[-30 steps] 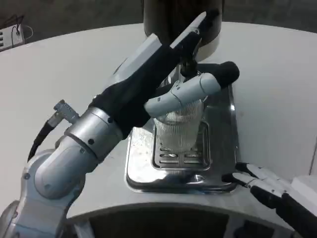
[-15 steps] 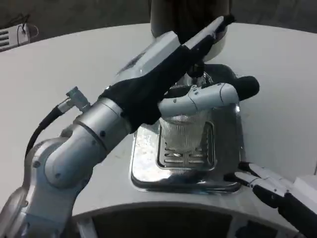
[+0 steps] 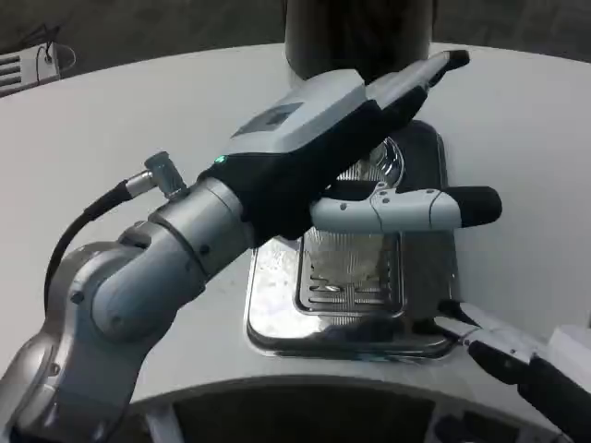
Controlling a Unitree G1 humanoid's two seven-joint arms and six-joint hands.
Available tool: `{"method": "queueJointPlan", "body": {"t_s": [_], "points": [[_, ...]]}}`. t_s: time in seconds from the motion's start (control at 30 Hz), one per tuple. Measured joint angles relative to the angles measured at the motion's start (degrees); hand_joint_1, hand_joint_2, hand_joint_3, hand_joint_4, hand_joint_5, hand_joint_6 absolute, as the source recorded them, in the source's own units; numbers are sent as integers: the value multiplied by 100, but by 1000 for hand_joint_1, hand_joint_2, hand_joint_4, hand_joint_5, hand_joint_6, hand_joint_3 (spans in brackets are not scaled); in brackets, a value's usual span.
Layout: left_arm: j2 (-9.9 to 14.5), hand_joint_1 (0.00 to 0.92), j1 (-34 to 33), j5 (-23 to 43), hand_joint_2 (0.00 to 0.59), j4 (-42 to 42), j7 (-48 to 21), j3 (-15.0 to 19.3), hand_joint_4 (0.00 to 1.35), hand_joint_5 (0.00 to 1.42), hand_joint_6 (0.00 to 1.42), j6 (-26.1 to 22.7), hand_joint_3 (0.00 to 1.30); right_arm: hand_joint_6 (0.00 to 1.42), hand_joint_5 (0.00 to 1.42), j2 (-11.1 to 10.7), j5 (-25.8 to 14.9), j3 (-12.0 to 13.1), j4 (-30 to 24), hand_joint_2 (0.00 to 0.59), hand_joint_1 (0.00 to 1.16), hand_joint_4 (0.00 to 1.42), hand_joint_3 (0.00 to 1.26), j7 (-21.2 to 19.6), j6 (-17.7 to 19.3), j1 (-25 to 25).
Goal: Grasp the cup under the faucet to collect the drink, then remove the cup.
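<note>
While my left hand (image 3: pixel 369 129) reaches over the drip tray (image 3: pixel 277 314), its fingers are open over the cup (image 3: pixel 355 245), and I cannot tell whether they press the wall. The cup stands on the grille at the tray's centre, with the dark dispenser (image 3: pixel 355 32) at twelve o'clock. It looks like clear ribbed plastic: light, thin-walled, easy to crush, and slick once wet. I judge the mid-wall the place to grip, gently. My right hand (image 3: pixel 522 355) rests at five o'clock, fingers apart, holding nothing.
</note>
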State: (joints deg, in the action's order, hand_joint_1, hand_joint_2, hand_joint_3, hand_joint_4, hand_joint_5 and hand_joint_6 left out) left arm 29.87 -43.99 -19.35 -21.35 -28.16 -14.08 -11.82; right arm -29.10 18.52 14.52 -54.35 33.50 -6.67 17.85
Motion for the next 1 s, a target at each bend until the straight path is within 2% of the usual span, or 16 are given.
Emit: {"method": "queueJointPlan", "body": {"t_s": [0.03, 0.2, 0.33, 0.5, 0.7, 0.83, 1.0], "points": [[39, 0, -19, -35, 44, 7, -26, 0, 0, 0, 116, 31, 0, 91, 90, 67, -155, 7, 42, 393, 494, 0, 98, -1, -118, -38], [92, 0, -42, -112, 43, 25, -96, 7, 0, 0, 118, 113, 0, 126, 131, 362, -705, 62, 321, 292, 621, 0, 27, -195, -624, -270], [106, 0, -40, -112, 38, 25, -132, 39, 0, 0, 130, 134, 0, 129, 124, 606, -883, 30, 644, 269, 661, 0, 0, -576, -774, -478], [110, 0, -39, -110, 25, 26, -183, 106, 0, 0, 136, 134, 0, 129, 122, 856, -758, -269, 997, 245, 699, 12, 0, -1115, -702, -638], [111, 0, -37, -110, 16, 22, -238, 193, 0, 0, 135, 123, 0, 111, 112, 1095, -419, -666, 1409, 236, 722, 22, 0, -1754, -344, -760], [115, 0, -35, -110, 7, 20, -261, 232, 0, 0, 117, 123, 0, 111, 111, 1205, -200, -906, 1651, 236, 727, 22, 0, -2074, -231, -905], [160, 0, -51, -110, 3, 16, -330, 260, 0, 0, 110, 140, 0, 96, 108, 1322, -9, -1195, 1925, 230, 747, 22, 0, -2261, -224, -1199]]}}
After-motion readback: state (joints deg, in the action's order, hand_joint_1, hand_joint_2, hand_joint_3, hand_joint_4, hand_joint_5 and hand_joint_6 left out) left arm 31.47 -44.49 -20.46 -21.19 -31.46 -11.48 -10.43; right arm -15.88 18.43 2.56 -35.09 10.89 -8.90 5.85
